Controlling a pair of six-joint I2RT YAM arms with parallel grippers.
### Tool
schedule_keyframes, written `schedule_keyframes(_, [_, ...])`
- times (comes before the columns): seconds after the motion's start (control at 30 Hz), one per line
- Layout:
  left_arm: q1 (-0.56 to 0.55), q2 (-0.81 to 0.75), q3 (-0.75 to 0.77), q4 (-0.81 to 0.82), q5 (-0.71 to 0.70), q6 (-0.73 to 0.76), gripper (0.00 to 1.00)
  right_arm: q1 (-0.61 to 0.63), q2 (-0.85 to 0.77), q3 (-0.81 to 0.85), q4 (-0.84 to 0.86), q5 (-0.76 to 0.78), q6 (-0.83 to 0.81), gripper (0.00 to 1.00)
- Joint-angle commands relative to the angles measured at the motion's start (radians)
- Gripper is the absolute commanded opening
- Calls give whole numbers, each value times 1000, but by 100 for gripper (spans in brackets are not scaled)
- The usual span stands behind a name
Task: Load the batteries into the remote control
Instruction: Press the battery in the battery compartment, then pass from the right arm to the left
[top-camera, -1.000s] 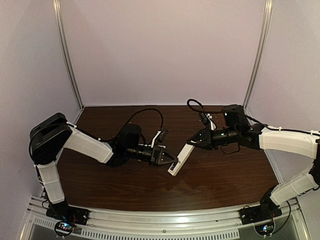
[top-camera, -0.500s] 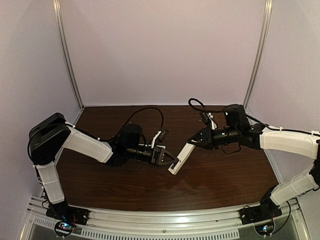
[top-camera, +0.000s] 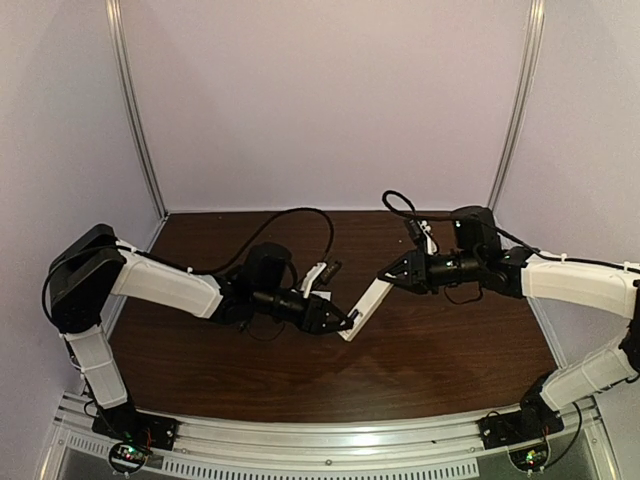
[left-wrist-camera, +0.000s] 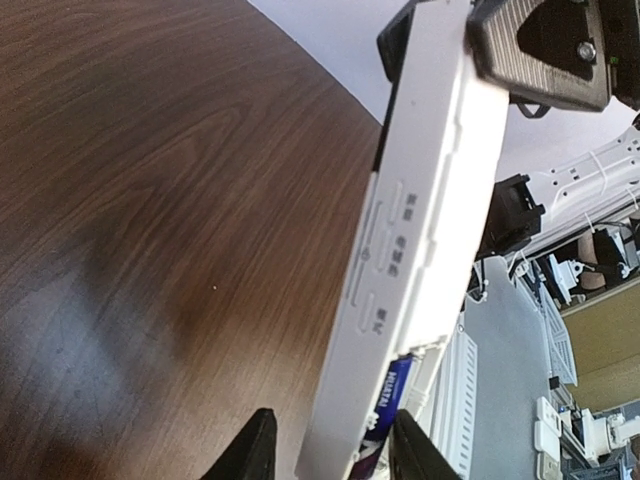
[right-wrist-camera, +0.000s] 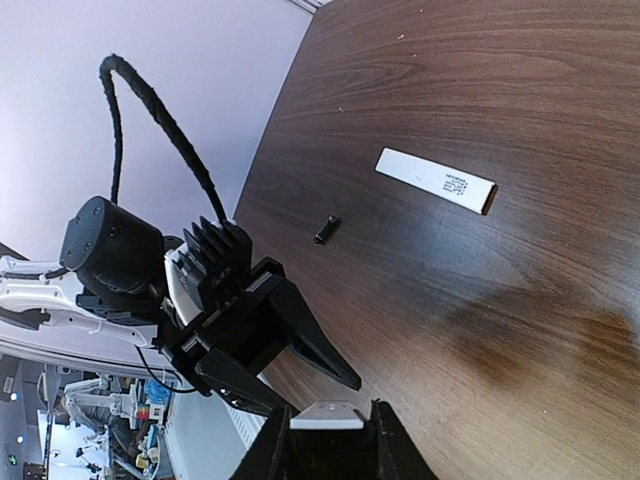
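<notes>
We can read almost nothing for certain. The remote control (left-wrist-camera: 400, 260) runs up and away from between the jaws of the left gripper (left-wrist-camera: 335, 452). Its white side carries three short groups of raised characters in a row; they look like East Asian script, and we cannot read them. The bluish-purple battery (left-wrist-camera: 385, 405), close against one of those jaws, bears white lettering running lengthwise, too blurred to spell. Well ahead of the jaws of the right gripper (right-wrist-camera: 325, 440), the flat white strip (right-wrist-camera: 436, 181) shows small dark print, too small to read.
</notes>
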Motion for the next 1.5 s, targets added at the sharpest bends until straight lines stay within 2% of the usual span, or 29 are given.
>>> schedule_keyframes(0.0, [3,-13,-1,-35,53,50,37,3,-43,-10,84,-47,19,0])
schedule_keyframes(0.13, [9,-13,4,-66,23,60,29,3,-48,-11,90,-55,18,0])
schedule_keyframes(0.27, [20,-18,6,-88,-4,72,18,2,-51,-14,91,-64,15,0])
schedule_keyframes(0.33, [22,-24,11,-103,-7,89,18,2,-49,-18,95,-69,14,0])
schedule_keyframes(0.37, [22,-28,17,-112,-11,98,22,3,-51,-21,100,-71,14,0])
schedule_keyframes(0.47, [22,-57,29,-150,-25,133,54,3,-56,-33,120,-73,14,0])
schedule_keyframes(0.5, [23,-76,28,-160,-36,146,61,2,-58,-37,124,-75,13,0])
schedule_keyframes(0.63, [48,-178,1,-188,-69,220,82,3,-63,-61,152,-70,10,0])
schedule_keyframes(0.73, [28,-236,6,-246,-140,299,90,3,-62,-71,169,-62,17,0])
schedule_keyframes(0.83, [-47,-260,23,-290,-282,381,91,3,-58,-81,199,-39,48,0])
schedule_keyframes(0.97, [-114,-213,89,-359,-439,391,87,4,-51,-88,222,-3,85,0])
schedule_keyframes(1.3, [-171,-115,194,-468,-612,384,64,9,-51,-82,215,8,117,0])
schedule_keyframes(1.47, [-182,-87,235,-491,-622,398,58,10,-42,-78,214,14,127,0])
